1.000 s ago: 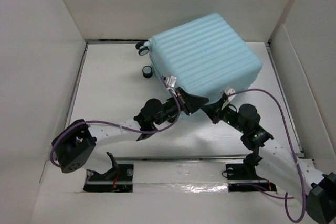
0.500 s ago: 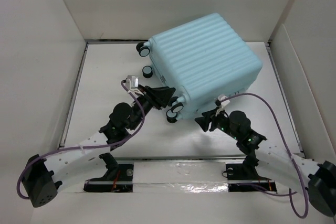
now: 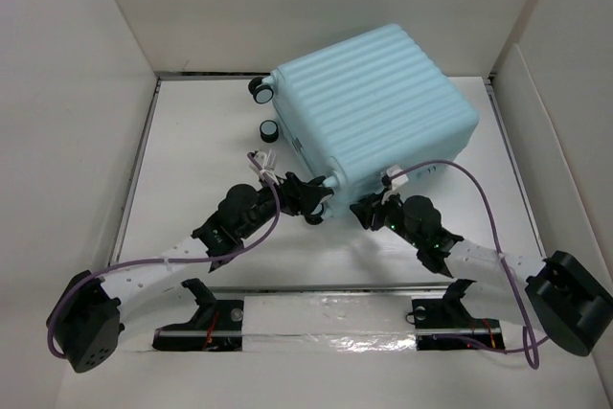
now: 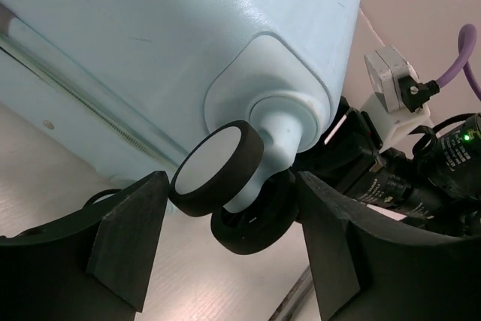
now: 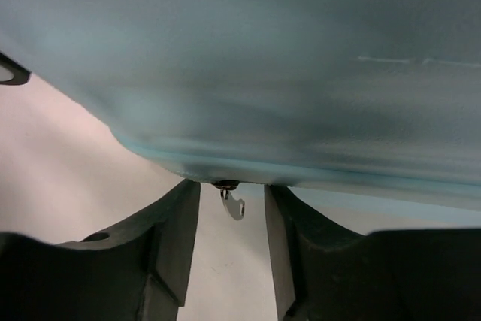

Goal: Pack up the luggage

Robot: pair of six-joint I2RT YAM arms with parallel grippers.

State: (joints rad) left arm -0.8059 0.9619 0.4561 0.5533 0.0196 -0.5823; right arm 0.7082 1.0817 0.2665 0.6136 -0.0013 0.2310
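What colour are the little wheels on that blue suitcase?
Black tyres with white hub faces; the wheel shows best in the left wrist view.

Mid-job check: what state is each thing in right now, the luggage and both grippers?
luggage: closed, lying flat, ribbed shell up.
left gripper: open, jaws either side of a spinner wheel.
right gripper: open, zipper pull hanging in the gap, ungripped.
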